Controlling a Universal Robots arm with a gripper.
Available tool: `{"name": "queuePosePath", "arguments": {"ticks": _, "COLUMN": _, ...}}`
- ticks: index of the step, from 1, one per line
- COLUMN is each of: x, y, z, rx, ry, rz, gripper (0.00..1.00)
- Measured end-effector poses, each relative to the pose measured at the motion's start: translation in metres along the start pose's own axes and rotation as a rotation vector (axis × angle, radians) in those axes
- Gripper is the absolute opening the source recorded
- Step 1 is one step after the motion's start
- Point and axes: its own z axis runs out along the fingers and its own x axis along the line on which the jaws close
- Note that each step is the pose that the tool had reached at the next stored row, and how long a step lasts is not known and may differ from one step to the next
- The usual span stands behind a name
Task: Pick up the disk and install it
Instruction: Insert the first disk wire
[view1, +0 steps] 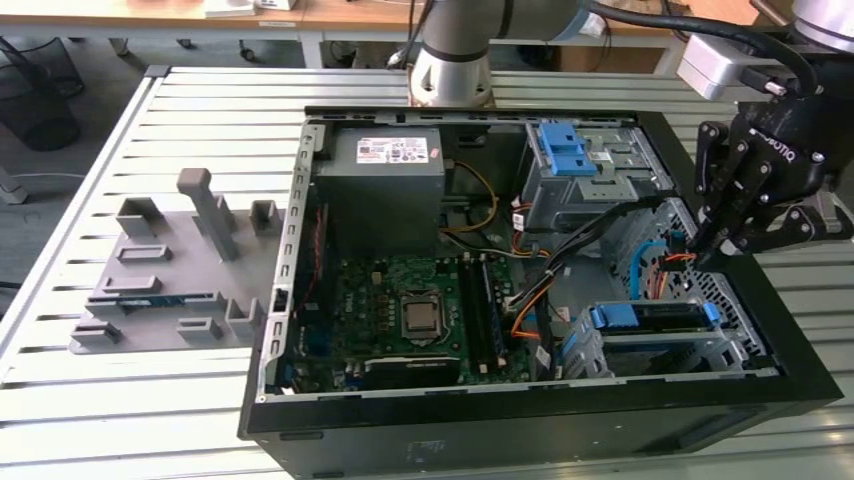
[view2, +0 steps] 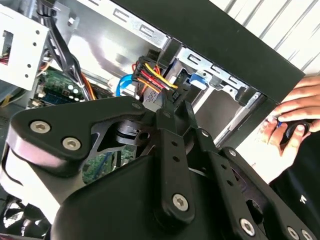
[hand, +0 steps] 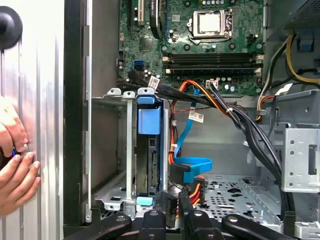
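Pincer (view1: 703, 250) is partly open, its black metal tip hanging at about three o'clock of the open computer case (view1: 534, 425) in the exterior view, close to a bundle of red, yellow and orange wires (hand: 196, 189). The disk (hand: 149, 155), a flat drive in a glossy blue plastic carrier, stands on edge in the sheet-steel drive cage (hand: 106, 150) at about four o'clock. I judge the install is at its seating stage, and any seating left calls for a straight push along the rails, clear of the wiring.
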Motion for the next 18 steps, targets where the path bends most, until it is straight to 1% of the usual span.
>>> {"name": "queuePosePath", "arguments": {"ticks": 2, "x": -0.0003, "y": 0.0000, "z": 0.0015, "rx": 0.0001, "ry": 0.0092, "rz": 0.000, "gripper": 0.25}}
{"name": "queuePosePath", "arguments": {"ticks": 7, "x": -0.0010, "y": 0.0000, "z": 0.0053, "rx": 0.0002, "ry": 0.0191, "rz": 0.000, "gripper": 0.25}}
{"name": "queuePosePath", "arguments": {"ticks": 11, "x": -0.0010, "y": 0.0001, "z": 0.0059, "rx": 0.0002, "ry": 0.0201, "rz": 0.000, "gripper": 0.24}}
{"name": "queuePosePath", "arguments": {"ticks": 12, "x": -0.0011, "y": 0.0000, "z": 0.0059, "rx": 0.0002, "ry": 0.0200, "rz": 0.000, "gripper": 0.17}}
{"name": "queuePosePath", "arguments": {"ticks": 13, "x": -0.0011, "y": 0.0000, "z": 0.0061, "rx": 0.0003, "ry": 0.0196, "rz": 0.000, "gripper": 0.16}}
{"name": "queuePosePath", "arguments": {"ticks": 14, "x": -0.0011, "y": 0.0000, "z": 0.0063, "rx": 0.0001, "ry": 0.0150, "rz": 0.001, "gripper": 0.16}}
{"name": "queuePosePath", "arguments": {"ticks": 15, "x": -0.0011, "y": 0.0001, "z": 0.0065, "rx": -0.0003, "ry": 0.0067, "rz": 0.003, "gripper": 0.16}}
{"name": "queuePosePath", "arguments": {"ticks": 17, "x": -0.0012, "y": 0.0001, "z": 0.0066, "rx": -0.0013, "ry": -0.0154, "rz": 0.008, "gripper": 0.16}}
{"name": "queuePosePath", "arguments": {"ticks": 18, "x": -0.0010, "y": 0.0001, "z": 0.0069, "rx": -0.0015, "ry": -0.0228, "rz": 0.009, "gripper": 0.16}}
